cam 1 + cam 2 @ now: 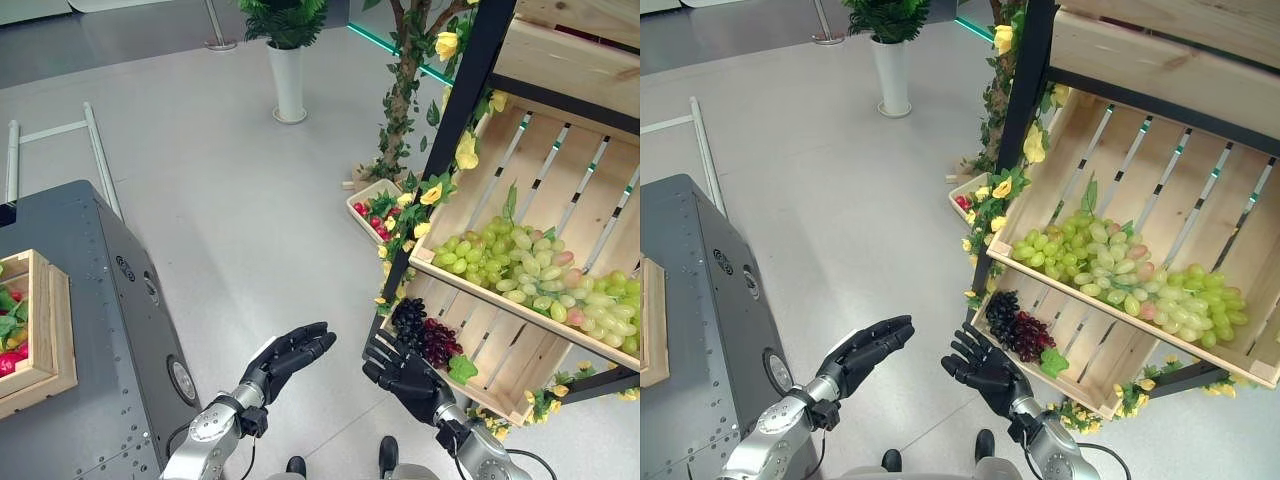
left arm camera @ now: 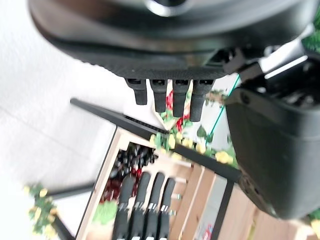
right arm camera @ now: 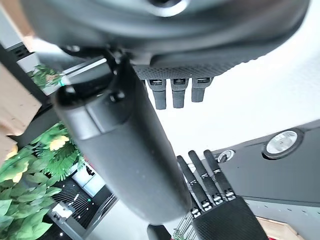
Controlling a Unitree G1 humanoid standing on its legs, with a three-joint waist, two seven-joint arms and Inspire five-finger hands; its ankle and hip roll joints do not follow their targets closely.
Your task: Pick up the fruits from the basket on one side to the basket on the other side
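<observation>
Both hands empty, fingers straight: right hand (image 1: 410, 378) sits just beside the dark purple grape bunch (image 1: 425, 335) at the front-left corner of the lower slatted wooden crate (image 1: 520, 365). Left hand (image 1: 285, 355) hovers over the floor; the wooden destination box (image 1: 45, 345) sits on the grey cabinet (image 1: 110, 300), well apart.

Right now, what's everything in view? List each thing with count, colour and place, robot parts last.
Green grapes: one heap, green with some pink, upper slatted crate on the right.
Dark grapes: one cluster, black and dark red, lower crate, just beyond the right hand.
Small tray of red fruit: one, on the floor by the rack.
Potted plant: one, white pot, far floor.
Wooden crate: one, on the grey cabinet, left.
Left hand: open, empty.
Right hand: open, empty.
</observation>
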